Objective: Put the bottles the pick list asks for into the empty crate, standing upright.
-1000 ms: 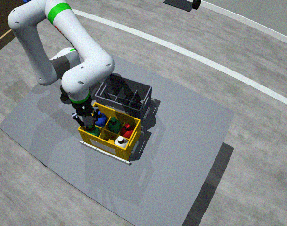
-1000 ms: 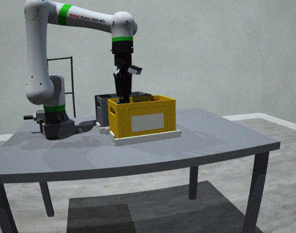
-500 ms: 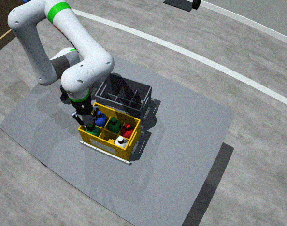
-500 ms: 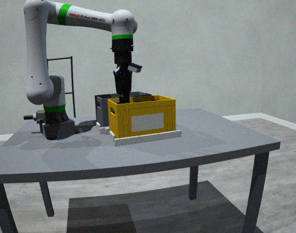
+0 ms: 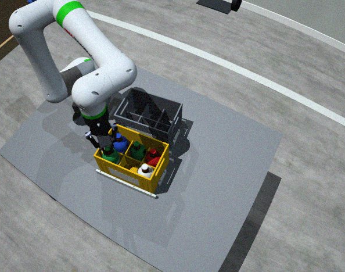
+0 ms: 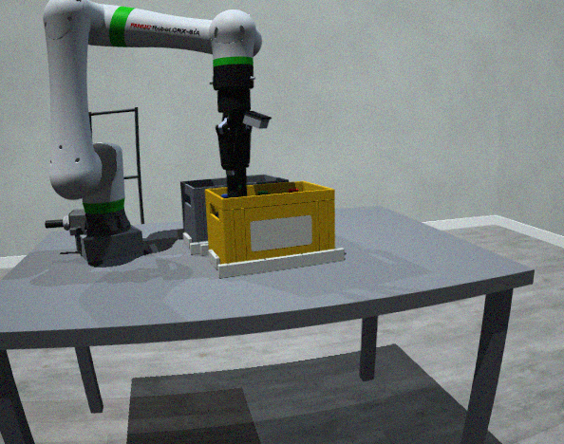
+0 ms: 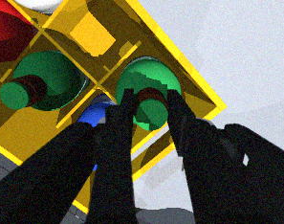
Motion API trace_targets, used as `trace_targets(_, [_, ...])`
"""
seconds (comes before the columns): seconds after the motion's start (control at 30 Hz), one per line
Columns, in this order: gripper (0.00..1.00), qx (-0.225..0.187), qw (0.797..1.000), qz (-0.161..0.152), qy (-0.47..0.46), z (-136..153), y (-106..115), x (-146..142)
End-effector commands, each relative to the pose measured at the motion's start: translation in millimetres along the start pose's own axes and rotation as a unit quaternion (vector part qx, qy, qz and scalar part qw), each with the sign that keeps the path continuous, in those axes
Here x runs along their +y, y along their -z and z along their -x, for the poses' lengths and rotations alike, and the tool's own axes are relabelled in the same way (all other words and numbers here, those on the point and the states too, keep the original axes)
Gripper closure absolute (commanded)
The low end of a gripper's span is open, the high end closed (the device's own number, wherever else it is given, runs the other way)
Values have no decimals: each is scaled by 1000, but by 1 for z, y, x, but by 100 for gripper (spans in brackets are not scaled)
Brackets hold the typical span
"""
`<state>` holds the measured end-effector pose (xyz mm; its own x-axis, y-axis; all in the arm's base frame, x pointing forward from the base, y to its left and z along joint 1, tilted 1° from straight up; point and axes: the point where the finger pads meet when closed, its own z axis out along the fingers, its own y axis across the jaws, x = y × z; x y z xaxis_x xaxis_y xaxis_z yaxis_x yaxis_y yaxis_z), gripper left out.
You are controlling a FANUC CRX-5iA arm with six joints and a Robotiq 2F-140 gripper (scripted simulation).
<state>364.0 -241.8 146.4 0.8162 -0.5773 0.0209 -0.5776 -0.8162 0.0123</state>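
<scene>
My gripper (image 5: 106, 144) (image 6: 236, 193) (image 7: 149, 103) is shut on the neck of a green bottle (image 5: 110, 157) (image 7: 147, 78) at the left front corner of the yellow crate (image 5: 149, 182) (image 6: 272, 205) (image 7: 184, 62). The bottle is upright, its body still inside its compartment and a little raised. A blue bottle (image 5: 120, 144) (image 7: 90, 116), a second green bottle (image 5: 137, 151) (image 7: 54, 77), a red bottle (image 5: 153, 159) (image 7: 7, 35) and a white bottle (image 5: 146, 171) (image 7: 40, 4) stand in the crate. The dark grey crate (image 5: 176, 122) (image 6: 194, 210) shows no bottles. I cannot make out the pick list.
One front middle compartment of the yellow crate holds no bottle. White rails (image 5: 125, 182) (image 6: 282, 262) border the crates' bases on the table (image 5: 219, 187) (image 6: 143, 305). The grey crate stands close behind the yellow one. The blue bottle is near one finger.
</scene>
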Motion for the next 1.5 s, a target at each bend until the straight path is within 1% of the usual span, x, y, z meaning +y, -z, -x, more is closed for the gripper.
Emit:
trace_targets(0.0, [90,1,1000,0,0,-1,7,0])
trace_targets(0.13, [90,1,1000,0,0,-1,10,0])
trace_targets(0.63, [90,1,1000,0,0,-1,35,0])
trace_targets(0.7, [90,1,1000,0,0,-1,35,0])
trace_targets(1.47, [90,1,1000,0,0,0,70,0])
